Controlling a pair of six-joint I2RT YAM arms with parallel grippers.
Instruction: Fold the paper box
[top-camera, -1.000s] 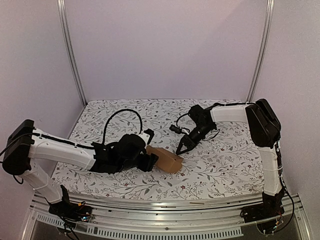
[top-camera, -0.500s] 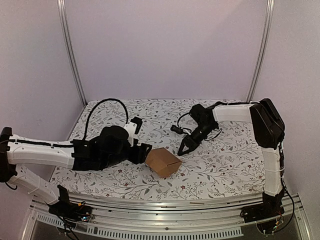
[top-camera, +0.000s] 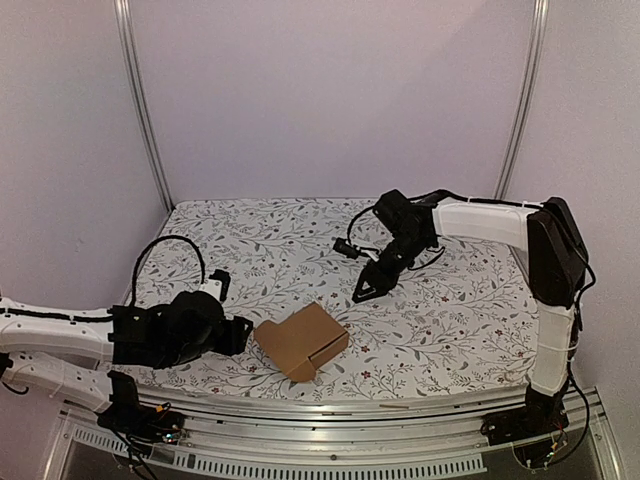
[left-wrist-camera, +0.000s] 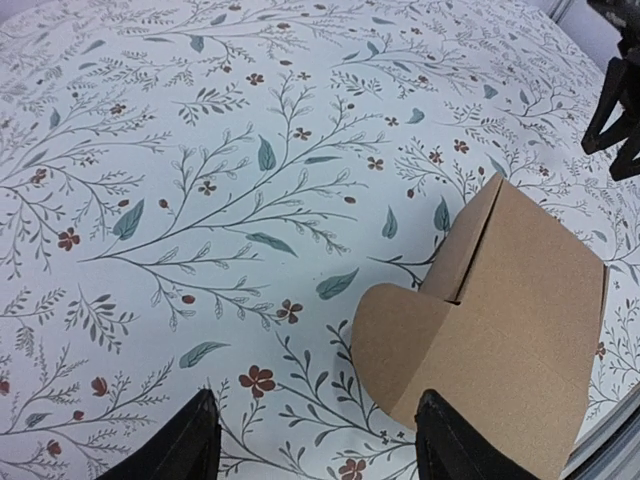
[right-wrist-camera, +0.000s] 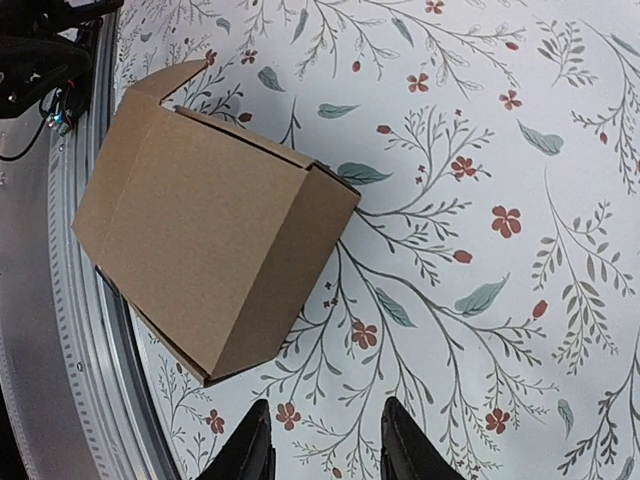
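Left arm (top-camera: 60, 335) lies low along the near left side of the floral table (top-camera: 450, 330), black cable (top-camera: 165, 250) looping above it. Left gripper (top-camera: 240, 335) points right at the paper box (top-camera: 302, 340), jaws spread wide with nothing between them. In the left wrist view the left gripper (left-wrist-camera: 318, 435) shows both fingers (left-wrist-camera: 195, 445) far apart at the bottom edge, tablecloth between them. The paper box (left-wrist-camera: 510, 330) sits just ahead and to the right, with a rounded flap sticking out toward the gripper; cannot tell if it touches the right-hand finger. The box is plain brown, folded up into a carton shape, resting on the table near the front edge, a little left of centre, turned cornerwise to the front rail (top-camera: 300, 405). A slit or loose flap edge shows on its near right face in the top view. Right gripper (top-camera: 362, 294) hangs above the cloth behind and to the right of the box, tips pointing down toward it, well apart from it. In the right wrist view the right gripper (right-wrist-camera: 325, 445) has its fingers a modest gap apart, empty, only cloth between them. The paper box (right-wrist-camera: 210, 250) lies ahead of them, close by the rail, one flap raised at its top corner. Right arm (top-camera: 480, 220) reaches in from the far right.
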